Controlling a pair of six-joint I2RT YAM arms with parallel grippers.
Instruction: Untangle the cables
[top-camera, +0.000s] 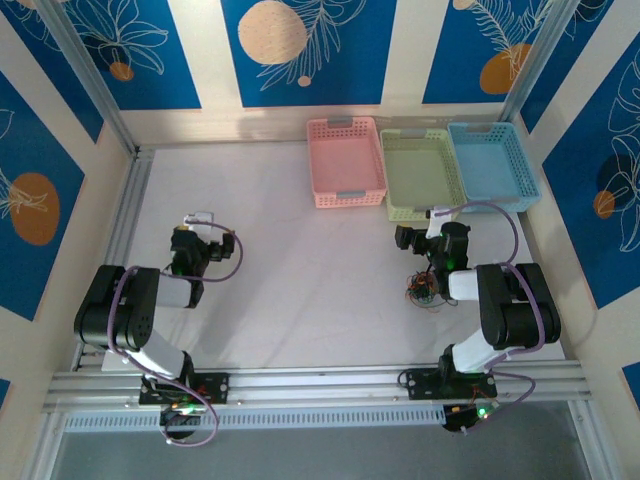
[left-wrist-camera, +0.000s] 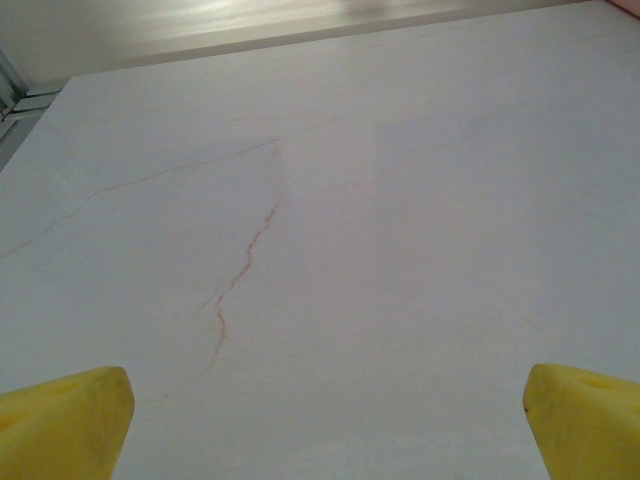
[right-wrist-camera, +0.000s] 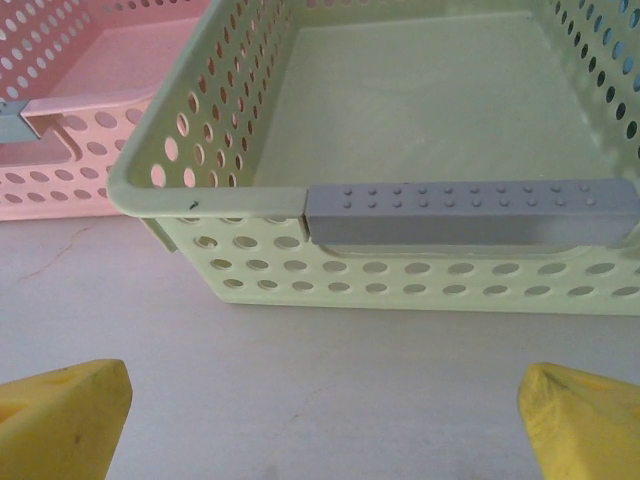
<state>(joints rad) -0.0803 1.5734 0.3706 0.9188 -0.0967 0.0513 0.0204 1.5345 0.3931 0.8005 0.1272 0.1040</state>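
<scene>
**Knotted cables lie beside the right arm as both grippers stand open**

Seen from above, the cables (top-camera: 420, 290) lie as one small dark clump flecked with red and orange on the white table (top-camera: 320, 300). They sit on its right half, just left of the right arm's forearm and nearer the arm bases than the three baskets at the far edge. Nothing touches the clump. The right gripper (top-camera: 437, 214) is farther out than the cables, close to the near wall of the green basket (top-camera: 422, 175), which stands between a pink basket (top-camera: 345, 165) and a blue basket (top-camera: 493, 165).

The right wrist camera has the right gripper (right-wrist-camera: 322, 425) spread wide, one yellow fingertip (right-wrist-camera: 60, 420) in each lower corner of the frame and only bare tabletop between them. It grips nothing. Straight ahead is the green basket (right-wrist-camera: 400, 110) with its perforated walls and a grey handle (right-wrist-camera: 470, 210) clipped on the near rim (the pink basket (right-wrist-camera: 90, 150) edges in at the upper left).

On the left half of the table, well apart from the cables, the left gripper (top-camera: 200, 218) points toward the far wall. Its wrist camera shows the left gripper (left-wrist-camera: 325, 425) equally wide apart, the yellow fingertips (left-wrist-camera: 60, 420) at the bottom corners and nothing held. Beyond them is pale table (left-wrist-camera: 420, 200) crossed by a faint reddish vein (left-wrist-camera: 245, 265).
</scene>
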